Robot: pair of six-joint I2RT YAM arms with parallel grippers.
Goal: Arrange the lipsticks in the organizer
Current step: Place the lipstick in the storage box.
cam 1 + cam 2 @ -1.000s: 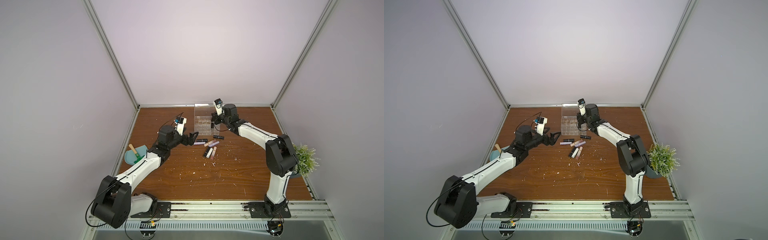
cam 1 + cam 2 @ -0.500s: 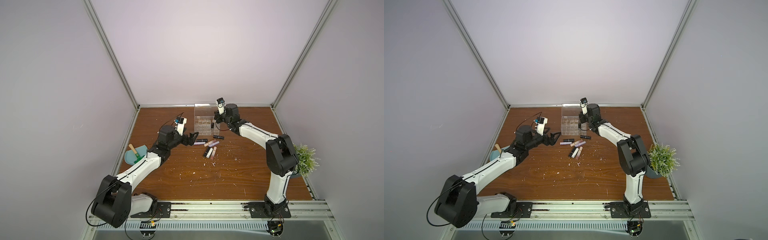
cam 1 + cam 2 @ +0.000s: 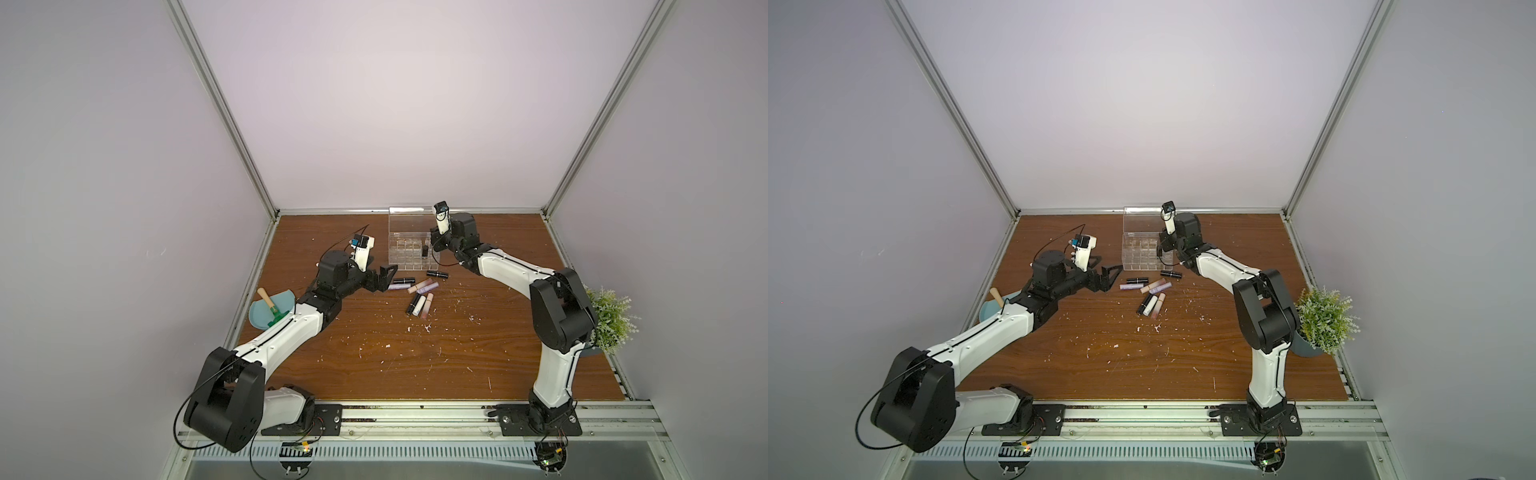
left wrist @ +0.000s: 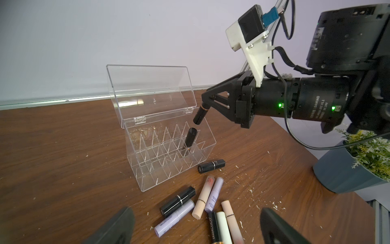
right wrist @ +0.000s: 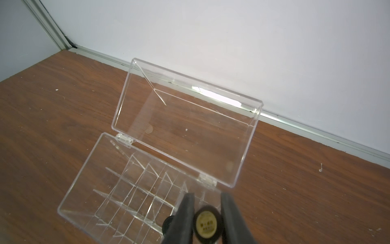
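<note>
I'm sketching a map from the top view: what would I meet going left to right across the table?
Teal dustpan → left gripper → organizer → potted plant.

Black lipstick (image 4: 200, 115) above organizer (image 4: 160, 175)

Wooden table (image 3: 415, 357), clear organizer (image 3: 398, 258), loose lipsticks (image 3: 420, 306), teal dustpan (image 3: 259, 316), potted plant (image 3: 1323, 318)

Organizer (image 3: 413, 249): far middle of table (image 3: 374, 365).
Standing lipstick (image 4: 190, 139): in a cell toward organizer's right end.
Raised lipstick (image 4: 200, 115): in right gripper (image 4: 204, 103), above that end.
Loose lipsticks (image 3: 417, 295): on table, just near of organizer.
Dustpan (image 3: 270, 311): at left edge.
Plant (image 3: 609, 320): at right edge.
</note>
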